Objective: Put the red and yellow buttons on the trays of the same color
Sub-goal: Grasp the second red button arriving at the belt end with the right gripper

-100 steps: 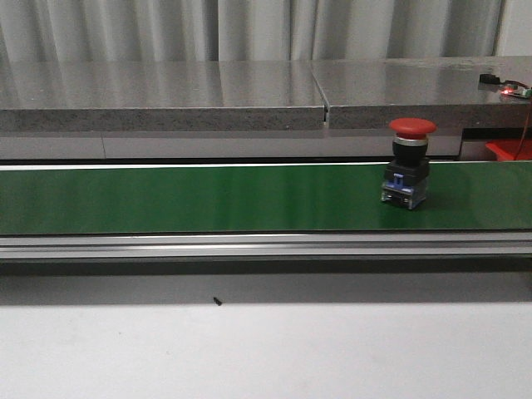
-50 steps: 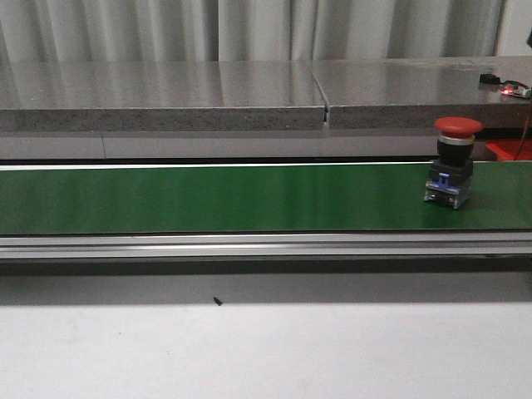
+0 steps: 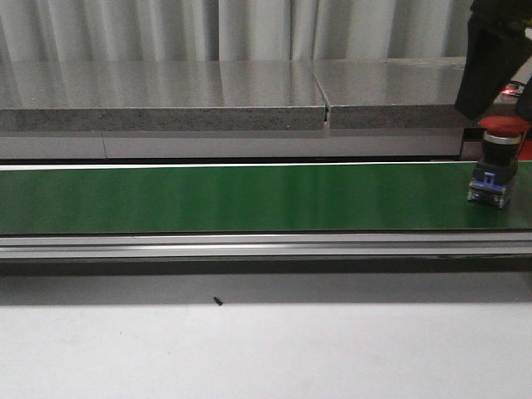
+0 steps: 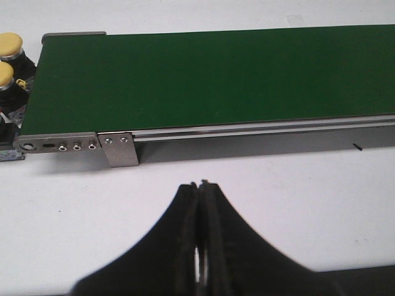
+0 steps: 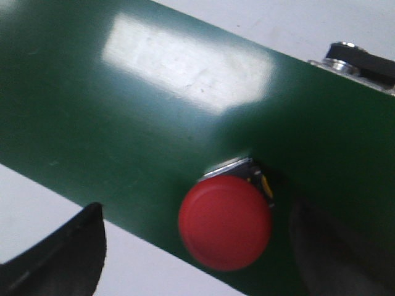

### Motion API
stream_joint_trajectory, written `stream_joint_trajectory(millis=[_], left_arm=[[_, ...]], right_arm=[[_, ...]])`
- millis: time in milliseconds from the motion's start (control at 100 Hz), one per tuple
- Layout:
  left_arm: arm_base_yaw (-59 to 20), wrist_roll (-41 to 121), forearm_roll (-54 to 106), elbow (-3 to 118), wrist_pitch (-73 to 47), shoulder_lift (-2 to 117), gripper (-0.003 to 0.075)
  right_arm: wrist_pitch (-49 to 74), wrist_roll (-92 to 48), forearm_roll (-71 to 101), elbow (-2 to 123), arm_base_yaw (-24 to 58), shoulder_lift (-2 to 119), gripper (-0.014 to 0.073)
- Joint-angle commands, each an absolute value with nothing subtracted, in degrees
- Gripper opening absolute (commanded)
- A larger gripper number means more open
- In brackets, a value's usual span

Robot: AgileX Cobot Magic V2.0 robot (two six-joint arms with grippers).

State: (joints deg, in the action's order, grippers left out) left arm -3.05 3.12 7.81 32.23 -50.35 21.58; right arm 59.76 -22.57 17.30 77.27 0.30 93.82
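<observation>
Between the open right pincer's [image 5: 197, 246] fingers: red button [image 5: 225, 222].

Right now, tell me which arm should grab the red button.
Right. Its gripper is open with the red button between its fingers, above the belt. The left gripper is shut over bare table, away from it.

Green conveyor belt [image 3: 249, 198] runs the full width of the white worktop [image 3: 266, 349], silver side rail [image 3: 249, 246] along its near edge. Grey stone slabs [image 3: 208, 96] behind it, pale curtain [image 3: 249, 29] at back. Small dark speck [image 3: 217, 301] on worktop.
</observation>
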Motion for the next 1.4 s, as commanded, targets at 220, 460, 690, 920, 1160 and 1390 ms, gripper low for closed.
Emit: stream_joint_trajectory(millis=[220, 460, 690, 920, 1160, 1390], left_arm=[[-3.58, 3.00, 8.50, 33.80, -46.85, 22.05, -0.0020], [-3.58, 3.00, 8.50, 33.80, -46.85, 22.05, -0.0020], [-3.58, 3.00, 8.50, 33.80, -46.85, 22.05, -0.0020], [-3.58, 3.00, 8.50, 33.80, -46.75, 22.05, -0.0020], [-3.58, 3.00, 8.50, 33.80, -46.75, 22.05, -0.0020], [-3.58, 3.00, 8.50, 33.80, -46.75, 22.05, -0.0020]], right_arm=[[57.80, -21.84, 13.36, 78.55, -0.02, 94.79, 0.0443], [58.13, -21.84, 12.74, 78.55, -0.02, 94.67, 0.0088], [59.24, -21.84, 12.46, 80.56, -1.77, 93.54, 0.0049], [57.23, -19.64, 12.51, 83.81, -10.99, 92.95, 0.0049], [51.08, -16.39, 13.32, 83.81, -21.70, 95.04, 0.0049], [45.88, -14.55, 18.79, 83.81, -28.21, 98.78, 0.0049]])
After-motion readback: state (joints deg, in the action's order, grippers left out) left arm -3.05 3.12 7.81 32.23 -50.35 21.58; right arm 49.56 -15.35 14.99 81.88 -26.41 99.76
